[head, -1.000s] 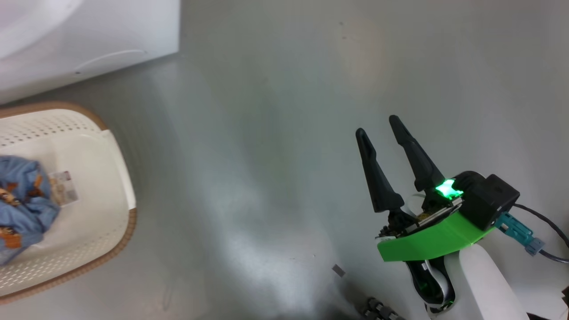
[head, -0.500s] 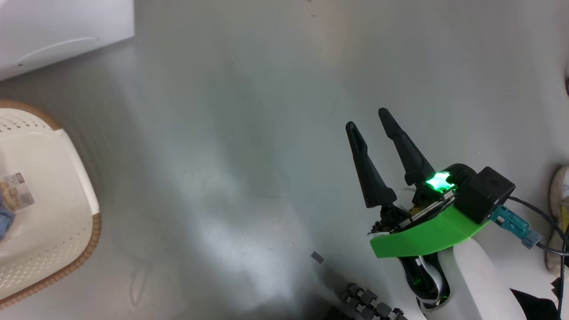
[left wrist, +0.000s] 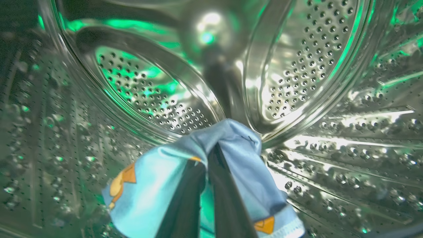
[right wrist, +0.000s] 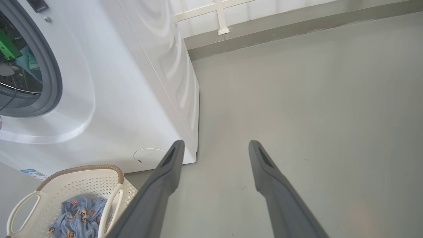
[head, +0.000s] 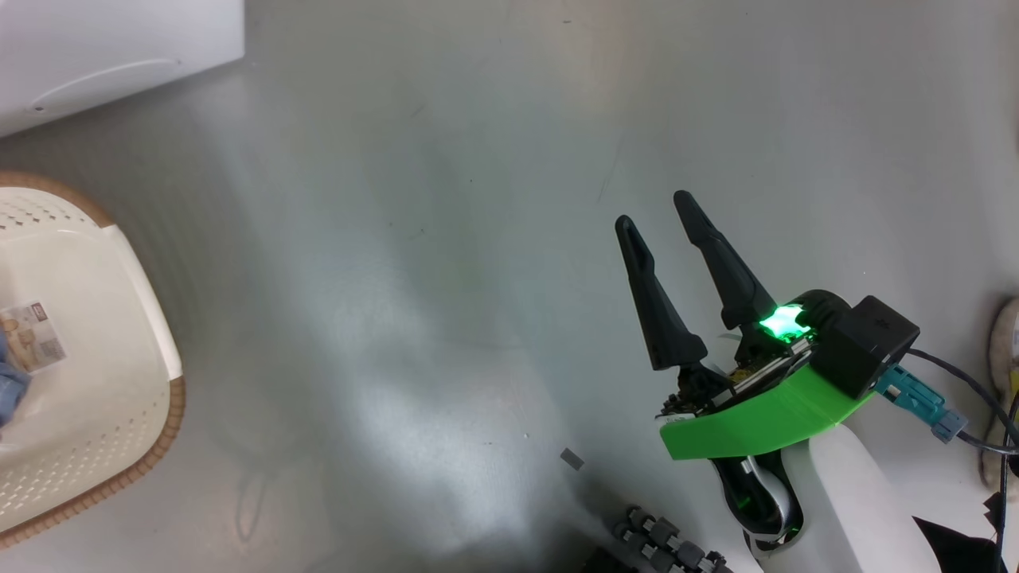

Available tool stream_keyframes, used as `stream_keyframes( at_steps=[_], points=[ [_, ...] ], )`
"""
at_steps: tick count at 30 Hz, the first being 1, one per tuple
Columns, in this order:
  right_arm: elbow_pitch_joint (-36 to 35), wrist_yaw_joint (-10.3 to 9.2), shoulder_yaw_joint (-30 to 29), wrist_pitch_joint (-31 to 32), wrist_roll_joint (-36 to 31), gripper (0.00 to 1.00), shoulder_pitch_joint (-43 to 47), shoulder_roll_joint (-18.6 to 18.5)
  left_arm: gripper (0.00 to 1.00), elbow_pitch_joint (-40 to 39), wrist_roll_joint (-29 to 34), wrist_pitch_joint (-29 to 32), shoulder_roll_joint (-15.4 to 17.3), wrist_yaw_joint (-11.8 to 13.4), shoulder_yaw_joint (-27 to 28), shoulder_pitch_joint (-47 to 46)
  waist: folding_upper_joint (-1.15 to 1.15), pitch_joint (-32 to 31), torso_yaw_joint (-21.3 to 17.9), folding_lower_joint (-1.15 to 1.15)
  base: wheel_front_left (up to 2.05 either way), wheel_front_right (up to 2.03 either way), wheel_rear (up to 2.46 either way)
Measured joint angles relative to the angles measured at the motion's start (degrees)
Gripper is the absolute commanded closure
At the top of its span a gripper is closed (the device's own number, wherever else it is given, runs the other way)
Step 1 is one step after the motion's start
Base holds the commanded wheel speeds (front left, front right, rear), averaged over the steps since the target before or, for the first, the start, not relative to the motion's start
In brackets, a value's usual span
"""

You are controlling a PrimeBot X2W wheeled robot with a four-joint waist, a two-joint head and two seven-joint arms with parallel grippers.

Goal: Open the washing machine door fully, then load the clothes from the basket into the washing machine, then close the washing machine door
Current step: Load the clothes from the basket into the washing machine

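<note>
My left gripper (left wrist: 211,148) is deep inside the washing machine's steel perforated drum (left wrist: 297,59). It is shut on a piece of the clothes (left wrist: 155,178), light blue with orange figures, which drapes over both fingers. More of the clothes (right wrist: 79,221) lie in the cream basket (right wrist: 82,185), which stands on the floor before the white washing machine (right wrist: 132,82). The basket (head: 119,318) sits at the left edge of the head view. My right gripper (head: 653,211) hangs open and empty above the grey floor, right of the basket and apart from it. The washing machine door is out of view.
The machine's grey rubber ring (right wrist: 53,82) frames the opening, and a round flap (right wrist: 148,156) sits low on its front. Bare grey floor (head: 446,239) spreads between basket and right arm. A shoe (head: 1005,374) and cables (head: 971,390) lie at the far right.
The head camera has turned, so the basket and the machine's corner have slid toward the left edge. The right gripper stays open in the same pose.
</note>
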Motion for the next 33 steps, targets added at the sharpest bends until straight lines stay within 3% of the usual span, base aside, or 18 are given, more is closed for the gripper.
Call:
stream_keyframes(
  at_steps=[1,2,10,18,24,33],
  points=[
    [0.02,0.0,0.0,0.0,-0.01,0.0,-0.01,0.01,0.52,0.6,-0.33,0.65,-0.31,-0.02,-0.02,0.01,0.0,-0.09,0.09,0.0,0.0,0.0,0.0],
    [0.04,0.0,-0.03,0.0,-0.01,0.0,-0.01,0.0,0.0,0.99,-0.48,0.66,-0.55,-0.46,-0.02,0.02,0.0,-0.18,0.18,0.0,0.0,0.0,0.0],
    [0.22,0.0,-0.74,0.0,-0.67,0.0,-0.01,0.01,0.0,2.24,-2.68,-0.19,-2.67,-1.98,-0.62,2.48,0.0,-1.84,1.19,0.0,0.0,0.0,0.0],
    [0.41,0.0,-2.33,0.0,-3.15,0.0,0.71,0.0,0.0,-1.54,-5.0,-5.47,-5.13,-1.7,-0.38,12.78,0.0,-5.59,3.04,0.0,0.0,0.0,0.0],
    [0.77,0.0,-3.89,0.0,-4.68,0.0,2.71,-0.01,0.0,-8.5,-7.04,-8.86,-6.51,0.36,0.37,22.14,0.0,-8.55,4.75,0.0,0.0,0.0,0.0],
    [0.98,0.0,-5.95,0.0,-7.78,0.0,6.4,-0.38,0.0,-30.41,-9.61,-11.71,-7.89,9.12,2.33,46.23,0.0,-14.05,8.92,0.0,0.0,0.0,0.0]
  ],
)
